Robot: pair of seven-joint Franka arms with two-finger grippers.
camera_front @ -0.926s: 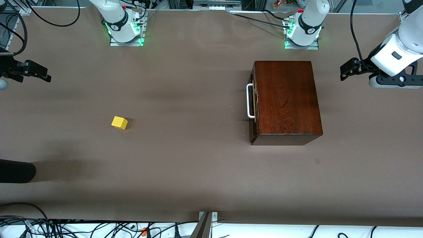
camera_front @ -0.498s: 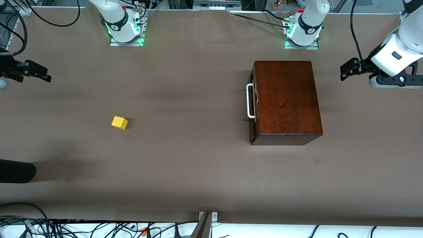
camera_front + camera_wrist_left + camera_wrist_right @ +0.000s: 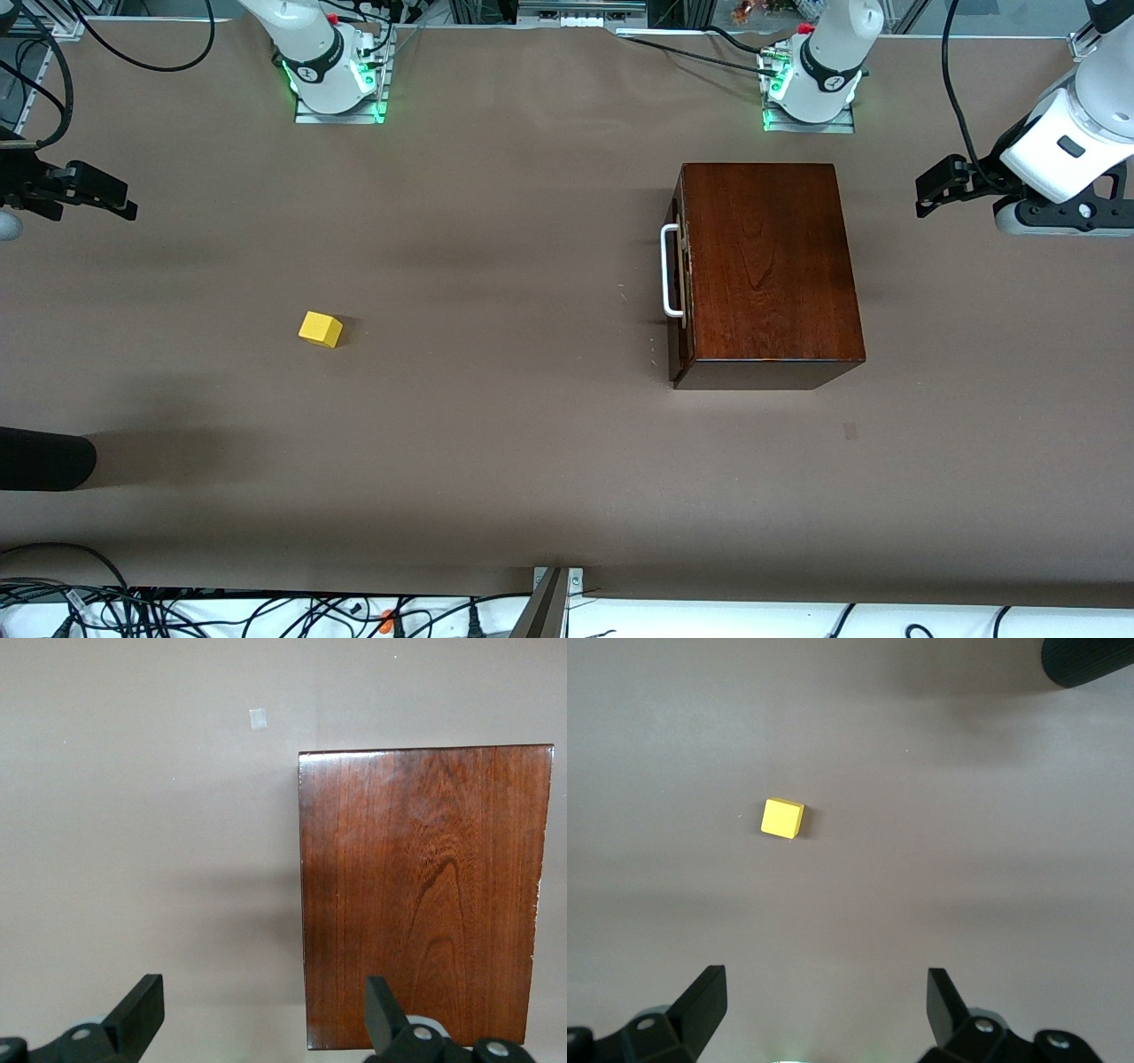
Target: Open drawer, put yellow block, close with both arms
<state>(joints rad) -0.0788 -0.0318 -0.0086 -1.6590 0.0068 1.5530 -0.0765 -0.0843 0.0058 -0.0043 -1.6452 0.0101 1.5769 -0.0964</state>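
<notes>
The mahogany box (image 3: 771, 266) stands toward the left arm's end of the table. Its drawer is shut, and the white bar handle (image 3: 671, 270) faces the right arm's end. The yellow block (image 3: 320, 329) lies alone on the table toward the right arm's end. My left gripper (image 3: 930, 188) hangs open and empty in the air beside the box's back end; in the left wrist view (image 3: 263, 985) the box top (image 3: 421, 895) shows below it. My right gripper (image 3: 111, 197) hangs open and empty at its end of the table; in the right wrist view (image 3: 824, 979) the block (image 3: 782, 818) lies ahead of it.
A black rounded object (image 3: 44, 458) juts in at the right arm's end, nearer to the front camera than the block; it also shows in the right wrist view (image 3: 1090, 657). A small pale mark (image 3: 850, 431) lies near the box. Cables (image 3: 177, 607) run along the near edge.
Nothing has moved.
</notes>
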